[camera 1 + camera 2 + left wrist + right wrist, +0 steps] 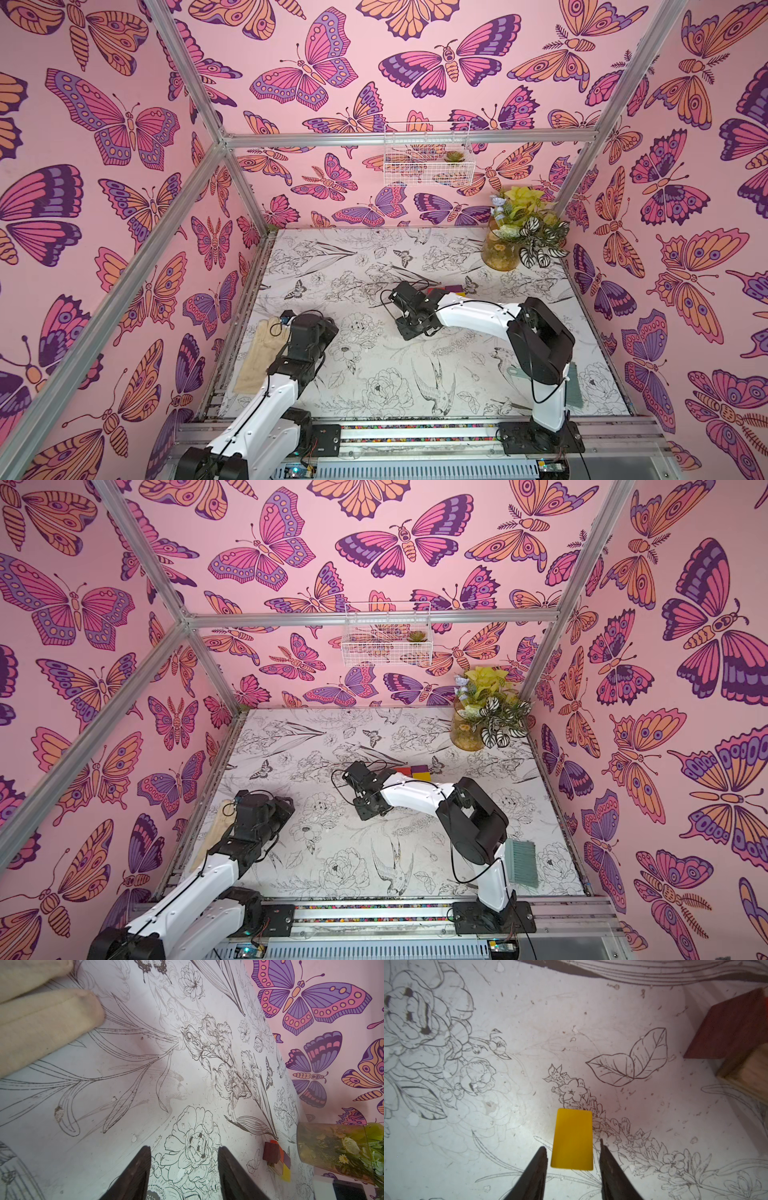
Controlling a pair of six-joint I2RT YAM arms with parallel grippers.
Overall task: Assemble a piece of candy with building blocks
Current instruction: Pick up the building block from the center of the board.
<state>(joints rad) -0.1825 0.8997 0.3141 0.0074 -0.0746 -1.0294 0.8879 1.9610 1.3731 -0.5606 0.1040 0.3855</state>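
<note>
Right gripper (572,1145): jaws released, one either side of a yellow piece (572,1136) lying on the table (488,1088). A sliver of table shows between each jaw and the piece, so nothing is gripped yet. Only a flat rectangular face of the piece shows; its full shape can't be told.

Near it in the right wrist view: dark brown triangle (733,1026), butted against the plain-wood block (751,1074). The yellow piece lies apart from both.

Left gripper (184,1148): jaws released, empty, over bare table, well apart from the work.

Piece of candy (277,1156): mid-table toward the back, near the vase (332,1147). The left wrist view gives the brown triangle at one end, then red block (275,1142), purple block (287,1160) and yellow block (286,1171). In both top views the right arm hides most of it.

Judgement: body of four and one end triangle look placed. The body already has its yellow, so the piece between the jaws is probably the second end triangle. Left to do: grip it, carry it to the open end, seat it there. Five of six down, by this reading.

Edges: glove (257,357) by the left arm, teal brush (521,862) by the right arm.
</note>
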